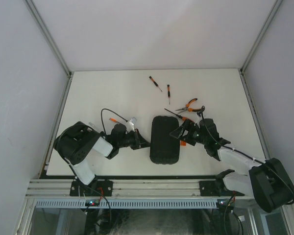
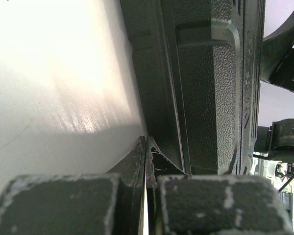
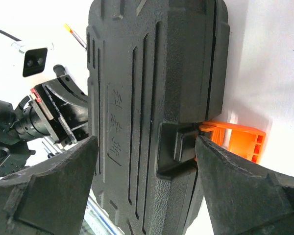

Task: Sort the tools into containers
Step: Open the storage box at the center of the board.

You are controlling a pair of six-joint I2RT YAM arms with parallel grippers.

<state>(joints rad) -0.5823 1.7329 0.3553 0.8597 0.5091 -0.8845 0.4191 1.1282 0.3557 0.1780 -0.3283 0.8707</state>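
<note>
The black ribbed tool case [image 1: 165,139] lies shut in the middle of the table. My left gripper [image 1: 143,143] is shut and empty, its tips [image 2: 146,144] against the foot of the case's left side [image 2: 206,88]. My right gripper [image 1: 181,133] stands open at the case's right edge. In the right wrist view the case [image 3: 147,83] fills the middle of the frame. The orange latch [image 3: 235,139] is swung out from it, beside my right finger [image 3: 245,191]. Two thin screwdrivers [image 1: 155,83] [image 1: 168,93], the pliers [image 1: 190,104] and another screwdriver [image 1: 175,113] lie behind the case.
A small orange-handled tool [image 1: 115,120] and a cable lie by the left arm's wrist. White walls close the table on three sides. The aluminium rail [image 1: 152,188] with the arm bases runs along the near edge.
</note>
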